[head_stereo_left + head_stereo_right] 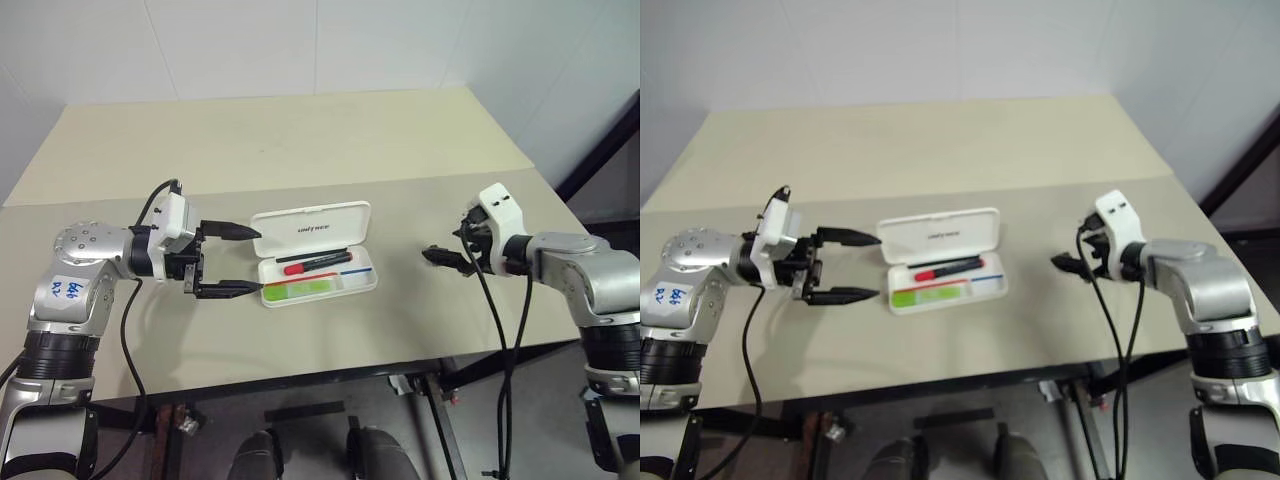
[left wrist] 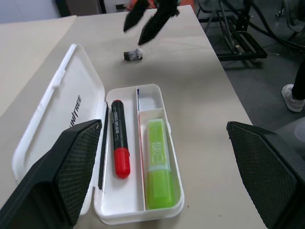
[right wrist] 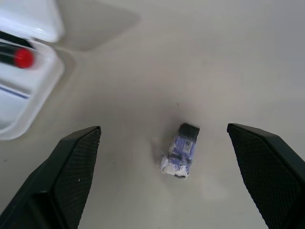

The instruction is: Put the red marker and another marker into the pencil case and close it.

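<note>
1. Left gripper (image 1: 238, 260) gapes wide, empty, at the case's (image 1: 312, 231) nine o'clock.
2. Open case: green marker (image 1: 300, 289) nearest, red marker (image 1: 318, 265) behind.
3. Right gripper (image 1: 440, 256) spread wide, empty, at three o'clock.

I see the case (image 1: 940, 258) lying open on the bench (image 1: 940, 150), red marker (image 1: 948, 269) and green marker (image 1: 930, 295) inside. My left tool (image 1: 858, 266) gapes beside it; my right tool (image 1: 1068, 264) hangs well apart.
</note>
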Robot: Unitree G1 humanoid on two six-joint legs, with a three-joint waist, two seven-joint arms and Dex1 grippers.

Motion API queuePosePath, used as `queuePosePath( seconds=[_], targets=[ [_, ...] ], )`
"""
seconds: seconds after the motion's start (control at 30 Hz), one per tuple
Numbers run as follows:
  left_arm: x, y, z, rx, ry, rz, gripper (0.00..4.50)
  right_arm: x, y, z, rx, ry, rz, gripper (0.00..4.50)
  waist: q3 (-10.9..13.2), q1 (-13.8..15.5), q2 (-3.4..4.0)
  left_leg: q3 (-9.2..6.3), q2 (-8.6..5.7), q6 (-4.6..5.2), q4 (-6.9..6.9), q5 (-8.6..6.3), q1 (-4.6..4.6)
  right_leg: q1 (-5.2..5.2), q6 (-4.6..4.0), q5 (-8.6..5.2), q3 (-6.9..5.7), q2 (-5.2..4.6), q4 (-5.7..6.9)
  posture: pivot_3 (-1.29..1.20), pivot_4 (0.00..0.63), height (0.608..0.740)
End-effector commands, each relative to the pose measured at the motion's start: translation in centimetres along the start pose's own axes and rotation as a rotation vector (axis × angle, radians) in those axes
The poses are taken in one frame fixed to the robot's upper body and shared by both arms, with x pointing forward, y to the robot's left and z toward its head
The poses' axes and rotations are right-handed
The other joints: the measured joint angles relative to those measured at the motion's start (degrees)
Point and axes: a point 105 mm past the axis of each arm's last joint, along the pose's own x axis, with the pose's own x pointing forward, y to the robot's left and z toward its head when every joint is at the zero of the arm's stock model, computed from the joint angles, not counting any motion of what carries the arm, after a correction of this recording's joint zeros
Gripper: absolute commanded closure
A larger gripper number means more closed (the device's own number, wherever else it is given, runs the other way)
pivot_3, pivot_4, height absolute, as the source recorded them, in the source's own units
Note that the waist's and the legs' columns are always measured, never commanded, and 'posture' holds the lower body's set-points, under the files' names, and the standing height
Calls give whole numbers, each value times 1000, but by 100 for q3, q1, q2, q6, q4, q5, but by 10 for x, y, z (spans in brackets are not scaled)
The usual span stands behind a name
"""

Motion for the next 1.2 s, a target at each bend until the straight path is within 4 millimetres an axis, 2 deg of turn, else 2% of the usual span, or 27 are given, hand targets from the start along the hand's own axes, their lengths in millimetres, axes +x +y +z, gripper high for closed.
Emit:
queuePosePath(
  seconds=[0.03, 0.27, 0.37, 0.7, 0.83, 0.93, 1.0, 1.1, 1.2],
  targets=[
    [-2, 4, 13, 69, -11, 12, 29, 3, -10, 7, 46, -35, -61, 0, 0, 0, 0, 1, 0, 0, 0, 0, 0, -1, 0, 0, 0, 0, 0, 0, 150, 740],
    [-5, 5, 17, 88, -14, 25, 29, 19, -25, -10, 72, 6, -147, 0, 0, 0, 0, 4, 0, 0, -2, 0, -1, -1, 1, 0, 1, 2, -1, 0, 150, 740],
    [-6, 3, 17, 90, -14, 31, 0, 20, -29, -22, 86, 52, -166, 554, 0, -2, 0, 5, 0, 0, -1, 0, -1, 0, 1, 0, 2, 2, -1, 0, 150, 740],
    [-7, 3, 18, 98, -14, 38, 0, 21, -25, -20, 37, 45, -139, 4087, 0, 0, 0, 4, 0, 0, 3, 0, 0, 2, 4, 2, 4, 3, 0, 0, 150, 740],
    [-6, 3, 17, 101, -15, 34, 0, 19, -18, -13, -46, 0, -82, 4124, 0, -2, 0, 5, 0, 0, 3, 0, 0, 1, 5, 3, 5, 3, 0, 0, 150, 740],
    [-5, 3, 16, 102, -14, 28, 0, 12, -1, 12, -216, -128, 67, 4124, 0, -1, 0, 5, 0, 0, 0, 0, 0, 0, 5, 2, 6, 6, -2, 0, 150, 740],
    [-5, 3, 15, 103, -10, 22, 0, 7, 11, 21, -319, -170, 163, 4124, 0, -10, 1, 9, 0, 0, -2, 0, 0, -2, 5, 2, 10, 8, -3, 0, 150, 740],
    [-5, 3, 12, 104, -5, 18, 0, 3, 31, 26, -490, -169, 341, 4124, 0, -12, 1, 10, 3, -1, -1, 0, 0, -1, 6, 2, 11, 13, -5, 0, 150, 740],
    [-5, 2, 7, 111, 15, 5, 0, 3, 48, 26, -578, -169, 468, 4124, 0, -16, 0, 11, 10, -3, 2, -1, 2, -1, 6, 3, 13, 20, -4, 0, 150, 740]
  ],
)
